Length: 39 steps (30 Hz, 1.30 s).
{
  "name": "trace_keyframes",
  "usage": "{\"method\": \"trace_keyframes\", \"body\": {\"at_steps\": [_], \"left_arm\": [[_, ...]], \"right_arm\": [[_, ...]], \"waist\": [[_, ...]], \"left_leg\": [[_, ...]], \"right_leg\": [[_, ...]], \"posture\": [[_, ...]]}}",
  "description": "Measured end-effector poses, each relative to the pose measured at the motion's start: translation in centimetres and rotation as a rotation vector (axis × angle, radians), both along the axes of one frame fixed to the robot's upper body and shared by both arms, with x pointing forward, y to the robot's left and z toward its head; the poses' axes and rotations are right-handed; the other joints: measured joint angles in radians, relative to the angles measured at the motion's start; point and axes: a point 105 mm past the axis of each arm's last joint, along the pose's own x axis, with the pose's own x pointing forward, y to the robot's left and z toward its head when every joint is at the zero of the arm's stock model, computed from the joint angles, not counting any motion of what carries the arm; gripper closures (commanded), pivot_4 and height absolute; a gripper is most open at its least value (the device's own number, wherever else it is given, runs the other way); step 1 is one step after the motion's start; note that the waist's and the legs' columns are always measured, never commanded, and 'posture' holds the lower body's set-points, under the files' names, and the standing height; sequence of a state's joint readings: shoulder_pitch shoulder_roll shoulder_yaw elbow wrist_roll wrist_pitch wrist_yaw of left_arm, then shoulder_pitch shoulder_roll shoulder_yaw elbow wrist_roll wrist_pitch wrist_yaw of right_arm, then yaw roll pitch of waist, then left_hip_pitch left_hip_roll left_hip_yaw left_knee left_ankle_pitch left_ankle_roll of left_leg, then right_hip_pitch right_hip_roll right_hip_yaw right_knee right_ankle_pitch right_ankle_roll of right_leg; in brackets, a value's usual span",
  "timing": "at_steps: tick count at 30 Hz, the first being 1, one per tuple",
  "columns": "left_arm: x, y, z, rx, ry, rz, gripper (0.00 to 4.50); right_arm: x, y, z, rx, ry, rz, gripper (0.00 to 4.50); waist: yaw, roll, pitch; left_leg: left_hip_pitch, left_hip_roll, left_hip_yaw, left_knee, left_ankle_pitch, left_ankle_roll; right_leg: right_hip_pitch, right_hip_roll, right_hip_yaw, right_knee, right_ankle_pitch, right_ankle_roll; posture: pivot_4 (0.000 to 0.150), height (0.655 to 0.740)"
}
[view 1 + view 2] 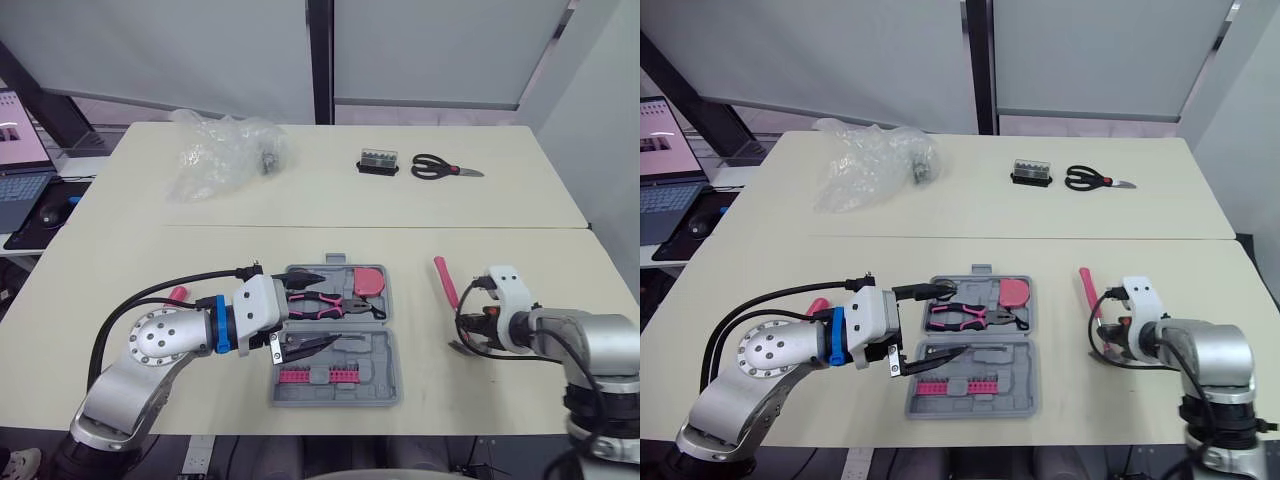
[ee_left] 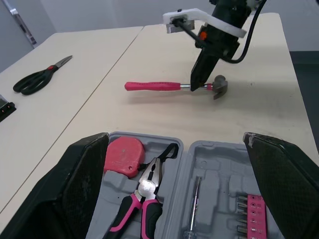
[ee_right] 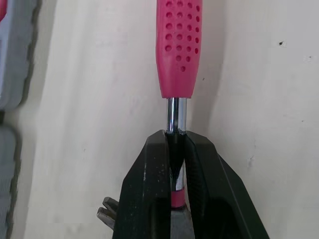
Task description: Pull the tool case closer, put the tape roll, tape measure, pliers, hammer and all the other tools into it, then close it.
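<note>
The right gripper (image 3: 174, 144) is clenching the hammer (image 3: 179, 45) by its bare steel shaft close to the head, with the pink handle pointing away from the robot. The hammer is sitting low over the table (image 1: 150, 240), right of the open tool case (image 1: 385, 385) and apart from it. The left gripper (image 2: 175, 138) is hovering over the case with its fingers spread wide and holding nothing. Pliers (image 1: 320, 305) and a tape measure (image 1: 370, 282) are lying inside. Scissors (image 1: 440, 168) are resting far back.
</note>
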State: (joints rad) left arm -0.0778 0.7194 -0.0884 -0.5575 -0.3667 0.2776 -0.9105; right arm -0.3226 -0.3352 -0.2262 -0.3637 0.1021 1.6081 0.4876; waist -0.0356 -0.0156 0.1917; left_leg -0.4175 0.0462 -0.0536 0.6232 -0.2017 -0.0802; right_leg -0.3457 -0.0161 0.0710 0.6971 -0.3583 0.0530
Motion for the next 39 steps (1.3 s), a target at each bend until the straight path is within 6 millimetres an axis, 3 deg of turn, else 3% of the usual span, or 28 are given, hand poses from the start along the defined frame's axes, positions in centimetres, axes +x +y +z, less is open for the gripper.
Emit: {"method": "trace_keyframes", "body": {"at_steps": [4, 6, 12, 17, 21, 28, 39], "left_arm": [[-0.1, -0.1, -0.1, -0.003, 0.01, -0.003, 0.0], [-0.1, -0.2, -0.1, -0.014, 0.022, -0.002, 0.0], [-0.4, -0.2, 0.3, -0.065, 0.056, -0.002, 0.0], [-0.5, 0.6, 0.2, -0.054, 0.066, 0.014, 0.0], [-0.5, 0.7, 0.2, -0.05, 0.064, 0.007, 0.0], [-0.3, 0.9, 0.1, -0.045, 0.05, 0.01, 0.0], [-0.3, 1.0, -0.2, -0.031, 0.054, 0.005, 0.0]], "right_arm": [[0.3, 0.2, -0.3, -0.013, -0.006, -0.046, 4.32], [0.4, 0.3, -0.4, -0.008, -0.019, -0.059, 3.6], [0.3, 1.0, 1.1, 0.032, -0.087, -0.008, 2.11], [0.0, -0.7, 2.1, -0.078, -0.249, 0.08, 0.72], [-0.2, -0.4, 1.2, -0.132, -0.365, 0.14, 0.72], [-0.4, -0.7, -1.2, -0.175, -0.457, 0.092, 0.72], [-1.2, -0.3, -2.8, -0.183, -0.444, 0.057, 0.72]], "waist": [[0.001, 0.0, 0.0], [0.001, 0.0, 0.0], [0.001, 0.0, 0.0], [0.003, 0.0, 0.0], [0.002, -0.001, 0.0], [0.0, 0.0, 0.0], [0.001, 0.0, 0.0]], "left_leg": [[0.0, 0.0, 0.0, 0.0, 0.0, 0.0], [0.0, 0.0, 0.0, 0.0, 0.0, 0.0], [-0.001, 0.0, 0.0, -0.001, 0.0, 0.0], [-0.002, 0.0, 0.0, 0.0, 0.0, 0.0], [-0.001, 0.0, 0.0, 0.0, 0.0, 0.0], [-0.001, 0.001, 0.001, 0.0, 0.0, 0.0], [-0.001, 0.001, 0.0, 0.0, 0.0, 0.0]], "right_leg": [[0.0, 0.0, 0.0, 0.0, 0.0, 0.0], [0.0, 0.0, 0.0, 0.0, 0.0, 0.0], [-0.001, 0.0, 0.0, 0.0, 0.0, 0.0], [-0.001, 0.0, 0.0, -0.001, 0.0, 0.0], [-0.002, 0.001, 0.0, 0.0, 0.0, 0.0], [-0.002, 0.0, 0.0, 0.0, 0.0, 0.0], [-0.002, 0.0, 0.0, 0.0, 0.0, 0.0]], "posture": [[0.15, 0.74], [0.15, 0.74], [0.15, 0.74], [0.15, 0.74], [0.15, 0.74], [0.15, 0.74], [0.15, 0.74]]}}
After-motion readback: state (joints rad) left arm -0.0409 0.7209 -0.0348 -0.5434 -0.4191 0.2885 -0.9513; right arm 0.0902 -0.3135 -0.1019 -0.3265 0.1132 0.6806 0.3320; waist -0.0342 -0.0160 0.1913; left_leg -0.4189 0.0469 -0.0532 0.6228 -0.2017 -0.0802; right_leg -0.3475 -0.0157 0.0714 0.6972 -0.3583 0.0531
